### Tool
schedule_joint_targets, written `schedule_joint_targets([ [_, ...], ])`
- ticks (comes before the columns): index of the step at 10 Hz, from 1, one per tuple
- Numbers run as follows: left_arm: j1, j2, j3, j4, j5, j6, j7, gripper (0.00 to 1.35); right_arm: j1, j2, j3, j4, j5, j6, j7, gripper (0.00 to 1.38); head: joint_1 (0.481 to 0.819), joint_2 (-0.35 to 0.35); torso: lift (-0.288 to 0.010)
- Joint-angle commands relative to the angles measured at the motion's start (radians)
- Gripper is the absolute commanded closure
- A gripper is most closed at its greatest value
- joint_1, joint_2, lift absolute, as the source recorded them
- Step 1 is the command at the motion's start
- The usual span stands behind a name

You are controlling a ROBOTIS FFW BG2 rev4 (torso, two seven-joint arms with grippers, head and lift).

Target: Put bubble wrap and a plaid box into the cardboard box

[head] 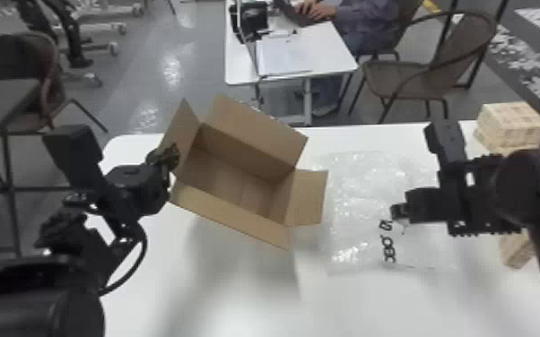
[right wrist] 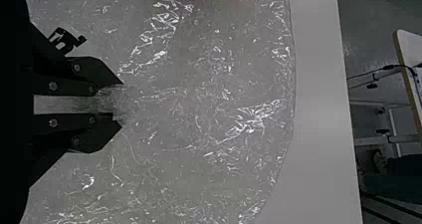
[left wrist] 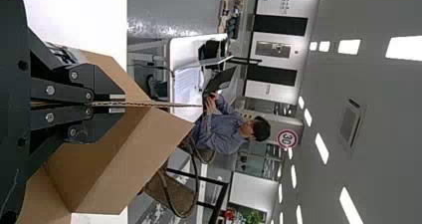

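Spotter: "What have you got?"

Me: "My left tool [left wrist: 119, 104] is clamped on a flap [head: 183, 127] of the open carton [head: 233, 216]. My right tool [right wrist: 122, 104] grips a bunched fold of the wrap [head: 359, 192], which lies on the surface [head: 237, 304] beside the carton. The plaid box [head: 513, 121] sits at the far right."

Spotter: "How would you load the wrap?"

Me: "I'd raise it well above the near flap before going across, so no trailing edge snags. The left should anchor the carton without bending that flap. Then I'd lower the wrap over the middle, let it fold inside, and release only once the loose edges are in."
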Motion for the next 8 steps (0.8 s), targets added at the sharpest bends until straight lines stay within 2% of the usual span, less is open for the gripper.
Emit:
schedule_joint_targets([
  [1, 0.002, 0.000, -0.002, 0.000, 0.000, -0.006, 0.003, 1.22, 0.033, 0.001, -0.041, -0.086, 0.011, 0.020, -0.012, 1.05, 0.695, 0.096, -0.110],
  [4, 0.005, 0.000, -0.002, 0.000, 0.000, -0.015, 0.008, 1.22, 0.085, 0.007, -0.089, -0.204, 0.011, 0.045, -0.035, 1.05, 0.695, 0.067, -0.110],
  [8, 0.007, 0.000, -0.002, 0.000, 0.003, -0.016, 0.011, 1.22, 0.085, 0.003, -0.112, -0.250, 0.003, 0.042, -0.043, 1.05, 0.695, 0.054, -0.110],
])
